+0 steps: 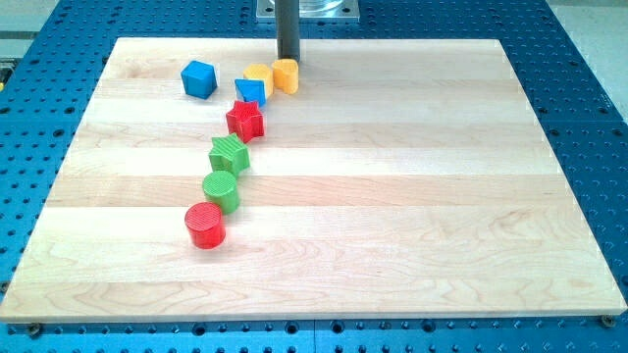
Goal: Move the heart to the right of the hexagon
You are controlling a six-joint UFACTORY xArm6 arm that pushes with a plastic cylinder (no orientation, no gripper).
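Far beyond the red cylinder (205,225), you see my tip (288,61), a fingerless rod grasping nothing, just above what looks like the yellow heart (286,75), with the yellow hexagon (259,74) immediately to the view's left.

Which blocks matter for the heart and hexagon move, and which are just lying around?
Job: my tip, just behind right yellow block; left yellow block; probably heart and hexagon.
Idle: blue cube, blue block, red star, green star, green cylinder, red cylinder.

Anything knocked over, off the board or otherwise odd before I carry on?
Nothing stands out. All eight blocks sit flat on the wooden board, in a loose line from the yellow heart near the view's top down to the red cylinder. My tip rests just above the heart, at its top edge. No block looks tipped or damaged.
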